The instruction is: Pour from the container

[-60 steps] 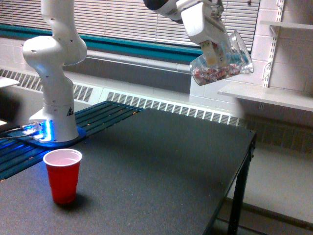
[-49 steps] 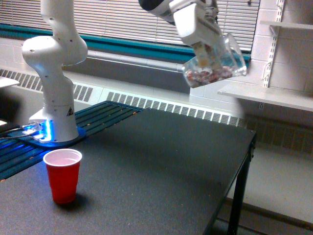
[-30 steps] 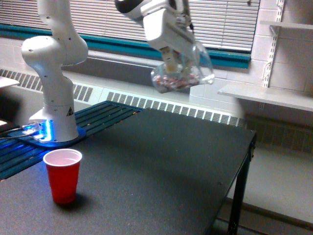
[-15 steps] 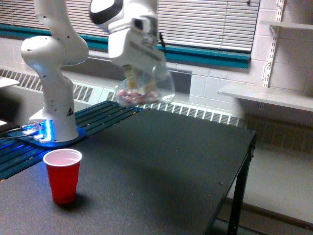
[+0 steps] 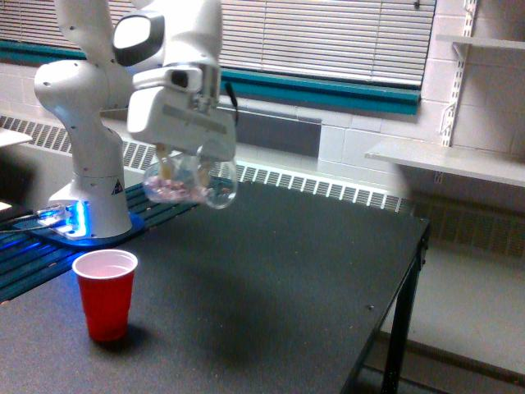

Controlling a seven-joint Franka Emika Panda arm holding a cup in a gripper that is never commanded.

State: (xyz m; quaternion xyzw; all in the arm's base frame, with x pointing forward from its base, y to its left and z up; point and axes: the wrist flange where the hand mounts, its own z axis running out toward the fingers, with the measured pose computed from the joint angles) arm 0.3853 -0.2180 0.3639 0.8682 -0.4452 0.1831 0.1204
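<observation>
Since two seconds ago the gripper [image 5: 182, 167] has carried the container [image 5: 191, 181] from high near the wall shelf [image 5: 447, 161] on the exterior view's right, down and across to the exterior view's left. Its fingers are closed on the clear rounded cup, which hangs just under the white hand, tilted, with its mouth toward the exterior view's right. Small pink, red and white pieces [image 5: 174, 191] lie heaped against the cup's lower side, all of them inside. Below the hand and toward the exterior view's left, well apart from it, a red plastic cup [image 5: 105, 294] with a white inside stands upright on the black table [image 5: 279, 271]. Behind the hand on that same side rises the arm's white base [image 5: 92, 180], with a blue light glowing at its foot. Window blinds [image 5: 328, 37] run along the wall behind the hand.
</observation>
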